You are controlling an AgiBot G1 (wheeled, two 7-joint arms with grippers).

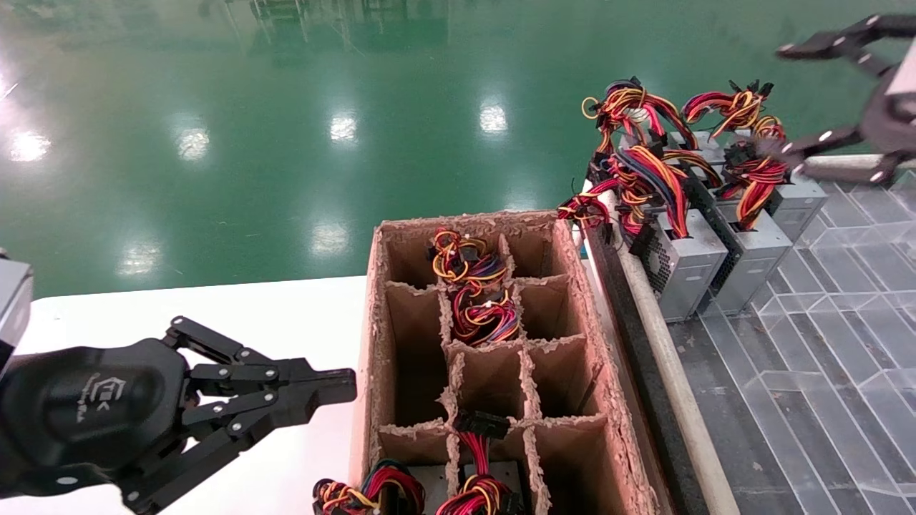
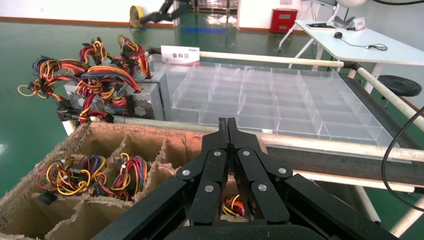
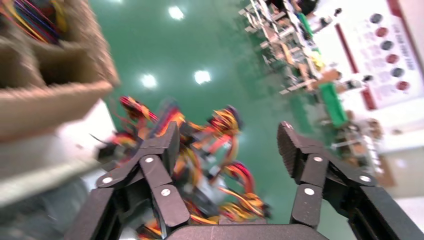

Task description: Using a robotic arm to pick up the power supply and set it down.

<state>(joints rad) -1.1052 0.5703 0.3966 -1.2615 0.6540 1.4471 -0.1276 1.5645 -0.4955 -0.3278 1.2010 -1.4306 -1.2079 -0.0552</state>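
Power supply [image 1: 787,204] at the clear tray's [image 1: 844,343] far edge looks heavy and rigid under floppy wires, so the half-open right gripper [image 1: 791,100] should clamp its metal sides; left gripper [image 1: 343,386], closed, idles

The right end effector [image 1: 823,100] is cut off by the head view's right edge. Motion blur obscures the power supplies [image 3: 200,165] in the right wrist view. The cardboard box [image 1: 386,300] extends past the bottom edge.
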